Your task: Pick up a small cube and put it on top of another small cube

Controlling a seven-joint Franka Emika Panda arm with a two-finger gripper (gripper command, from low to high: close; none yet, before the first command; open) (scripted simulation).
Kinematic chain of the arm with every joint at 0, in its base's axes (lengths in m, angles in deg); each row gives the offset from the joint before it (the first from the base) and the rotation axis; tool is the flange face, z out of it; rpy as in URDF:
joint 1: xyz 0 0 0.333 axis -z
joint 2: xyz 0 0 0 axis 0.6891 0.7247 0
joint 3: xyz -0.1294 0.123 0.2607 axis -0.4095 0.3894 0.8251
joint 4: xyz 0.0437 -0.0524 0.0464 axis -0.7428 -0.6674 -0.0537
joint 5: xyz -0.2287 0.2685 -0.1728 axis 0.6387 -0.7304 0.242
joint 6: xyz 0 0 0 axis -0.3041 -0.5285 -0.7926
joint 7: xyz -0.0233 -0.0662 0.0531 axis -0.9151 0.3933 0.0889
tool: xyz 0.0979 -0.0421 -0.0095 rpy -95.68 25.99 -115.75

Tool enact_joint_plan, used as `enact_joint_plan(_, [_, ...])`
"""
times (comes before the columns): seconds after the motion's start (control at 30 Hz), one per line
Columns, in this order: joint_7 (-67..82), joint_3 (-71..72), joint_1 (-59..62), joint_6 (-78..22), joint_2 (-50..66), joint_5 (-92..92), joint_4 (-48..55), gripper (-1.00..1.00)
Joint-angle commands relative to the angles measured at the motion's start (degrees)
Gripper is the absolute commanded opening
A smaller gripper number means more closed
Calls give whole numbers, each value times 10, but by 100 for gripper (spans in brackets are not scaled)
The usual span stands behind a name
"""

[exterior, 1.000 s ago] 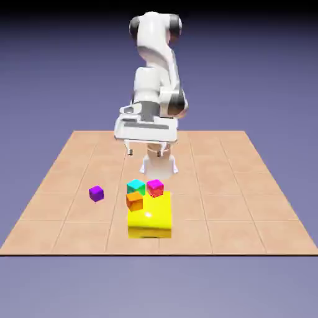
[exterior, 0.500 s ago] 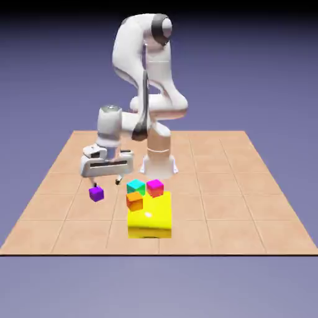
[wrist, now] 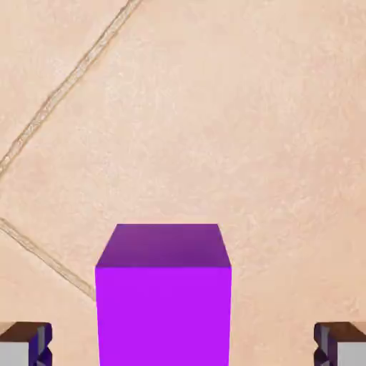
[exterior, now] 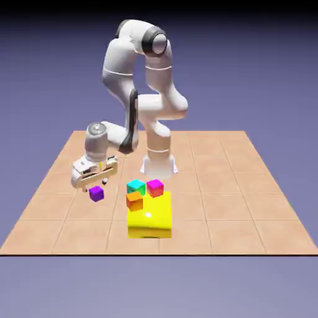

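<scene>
Tiled table point(exterior: 223, 186) bears purple cube point(wrist: 163, 297); gripper point(exterior: 94, 184) spread wide, straddling it, ungrasped

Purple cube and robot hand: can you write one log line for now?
gripper: open, above purple cube | cube: on table, not held | stacking: not done

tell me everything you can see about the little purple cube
The purple cube is small, plain and evenly coloured, with a matte, unmarked surface. It sits flat and upright on the tan tiled table, alone, to the exterior view's left of the other cubes and apart from them. The open gripper hangs just above it. In the hand view the cube sits centred between the two grey fingertips, with a clear gap on each side; nothing but the table touches it.
</scene>
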Motion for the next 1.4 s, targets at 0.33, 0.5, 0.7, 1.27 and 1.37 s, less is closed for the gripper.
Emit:
enact_joint_plan(0.33, [-19,-39,-33,-30,-34,31,-3,-100])
enact_joint_plan(0.5, [-70,-143,-120,-108,-122,114,-11,-100])
enact_joint_plan(0.7, [-75,-64,-152,-219,-224,106,-3,-100])
enact_joint_plan(1.27, [-67,185,-175,-389,-380,59,4,-100])
enact_joint_plan(1.37, [-77,172,-167,-317,-326,79,-13,-100])
